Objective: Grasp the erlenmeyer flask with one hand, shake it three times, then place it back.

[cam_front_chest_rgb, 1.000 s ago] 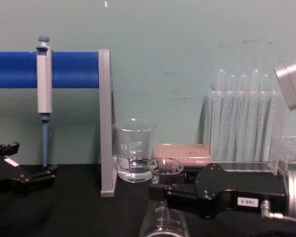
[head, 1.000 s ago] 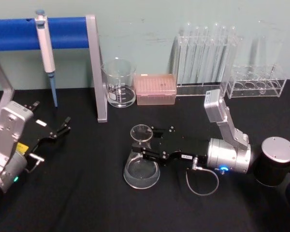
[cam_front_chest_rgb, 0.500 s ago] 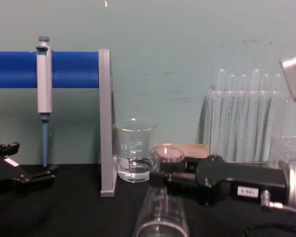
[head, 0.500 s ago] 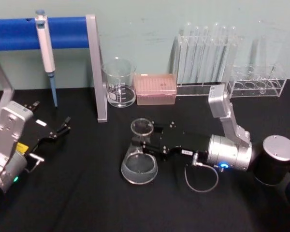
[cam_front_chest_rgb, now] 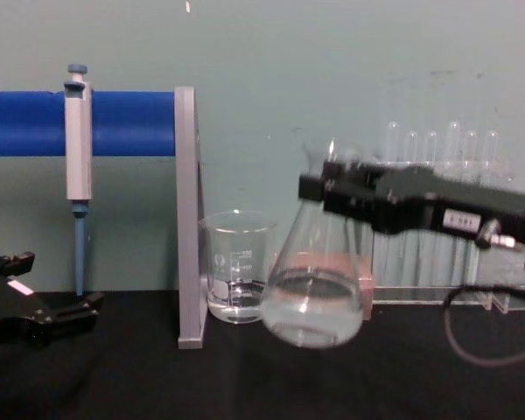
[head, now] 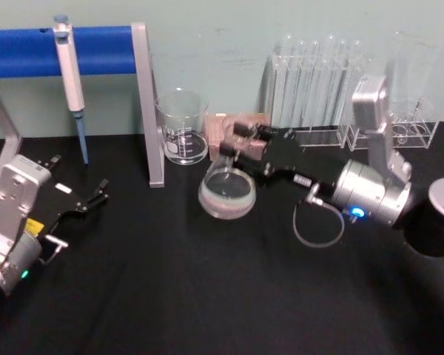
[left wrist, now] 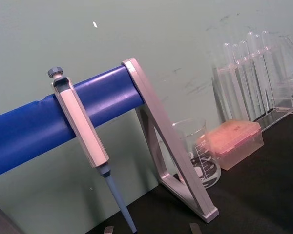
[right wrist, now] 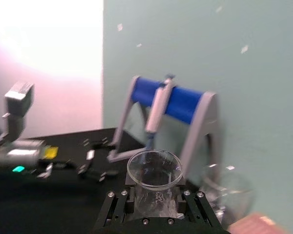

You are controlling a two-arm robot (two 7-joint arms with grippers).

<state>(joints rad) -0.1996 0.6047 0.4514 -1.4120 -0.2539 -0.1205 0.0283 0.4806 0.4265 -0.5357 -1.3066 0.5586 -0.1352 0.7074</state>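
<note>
Erlenmeyer flask [cam_front_chest_rgb: 313, 293] lifted, tilted, right claw [cam_front_chest_rgb: 320, 189] on neck, left claw [head: 80, 174] parked

Soft, even indoor light fills the scene. The pale wall [cam_front_chest_rgb: 332, 70] is lit flatly, with no hard shadows on it. The black table [head: 170, 296] swallows the light, so nothing on it throws a clear shadow. In the chest view the flask [cam_front_chest_rgb: 313, 297] is smeared, its base and rim ghosted. The right pincer [cam_front_chest_rgb: 322, 189] gripping its neck is soft-edged too, while the beaker [cam_front_chest_rgb: 238, 267] beside them is crisp. The right wrist view is the poorest: a white-pink glare [right wrist: 44, 44] burns out one corner, and the blue bar [right wrist: 178, 103] behind looks hazy. The test tubes [left wrist: 249, 73] carry thin bright glints. A small blue lamp [head: 355, 213] glows on the right arm.
</note>
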